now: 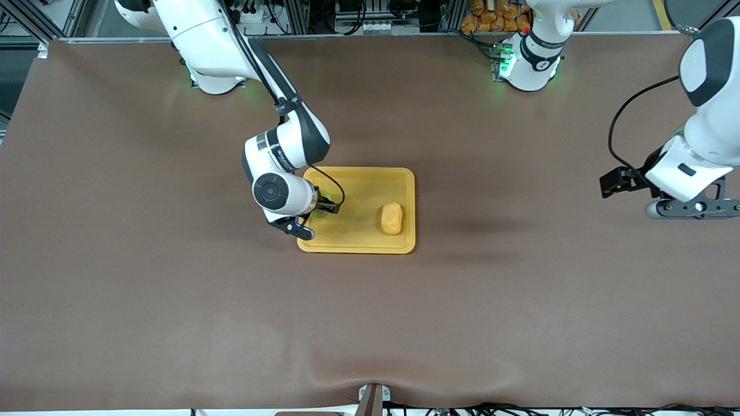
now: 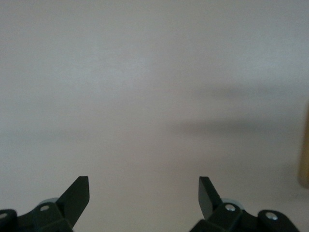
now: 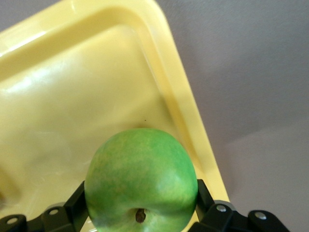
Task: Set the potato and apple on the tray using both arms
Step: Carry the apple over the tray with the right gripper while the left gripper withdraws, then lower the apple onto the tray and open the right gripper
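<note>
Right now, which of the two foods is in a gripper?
The apple: the right gripper is shut on it over the tray. The potato lies loose on the tray; the open left gripper waits aside.

Brown counter [image 1: 173,289], one tray [image 1: 370,245].
I see the yellow tray lying flat just above the frame's centre.

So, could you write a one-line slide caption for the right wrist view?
Right hand gripping the green apple over the yellow tray, near its rim.
</note>
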Controlling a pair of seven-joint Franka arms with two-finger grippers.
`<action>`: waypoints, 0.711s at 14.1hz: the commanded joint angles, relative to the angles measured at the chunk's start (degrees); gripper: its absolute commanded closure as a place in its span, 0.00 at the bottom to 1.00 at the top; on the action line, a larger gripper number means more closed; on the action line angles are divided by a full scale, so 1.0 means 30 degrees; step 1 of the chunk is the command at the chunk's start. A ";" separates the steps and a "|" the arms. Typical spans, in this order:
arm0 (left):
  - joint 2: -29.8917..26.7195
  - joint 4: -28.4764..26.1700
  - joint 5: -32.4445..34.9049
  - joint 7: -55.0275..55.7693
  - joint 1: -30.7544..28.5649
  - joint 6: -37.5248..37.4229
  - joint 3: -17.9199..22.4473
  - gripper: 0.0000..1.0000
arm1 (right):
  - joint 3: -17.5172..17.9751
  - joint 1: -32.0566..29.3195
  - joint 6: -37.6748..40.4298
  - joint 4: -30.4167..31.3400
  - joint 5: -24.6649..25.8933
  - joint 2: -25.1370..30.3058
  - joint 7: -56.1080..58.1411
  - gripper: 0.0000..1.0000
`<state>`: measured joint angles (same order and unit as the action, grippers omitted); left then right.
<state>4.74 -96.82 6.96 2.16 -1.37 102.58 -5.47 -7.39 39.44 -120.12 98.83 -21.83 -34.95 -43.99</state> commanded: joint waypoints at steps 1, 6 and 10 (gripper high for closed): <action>-0.1020 -0.0658 -0.0446 -0.1477 0.0634 -0.0469 0.1235 0.00 | -0.0231 0.0416 -0.0418 -0.0073 -0.0459 -0.0334 -0.0306 1.00; -0.1315 -0.0015 -0.1295 -0.3443 -0.0157 -0.1758 0.1325 0.00 | -0.0231 0.0446 -0.0447 -0.0102 -0.0459 -0.0568 -0.0306 0.56; -0.1810 -0.0042 -0.1734 -0.3064 0.0047 -0.2316 0.1150 0.00 | -0.0231 0.0475 -0.0214 -0.0189 -0.0429 -0.0481 -0.0510 0.00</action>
<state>1.18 -96.91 2.99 -6.89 -1.59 97.41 -1.84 -7.43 40.13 -121.29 98.76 -21.92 -36.49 -44.48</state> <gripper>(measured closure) 0.000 0.000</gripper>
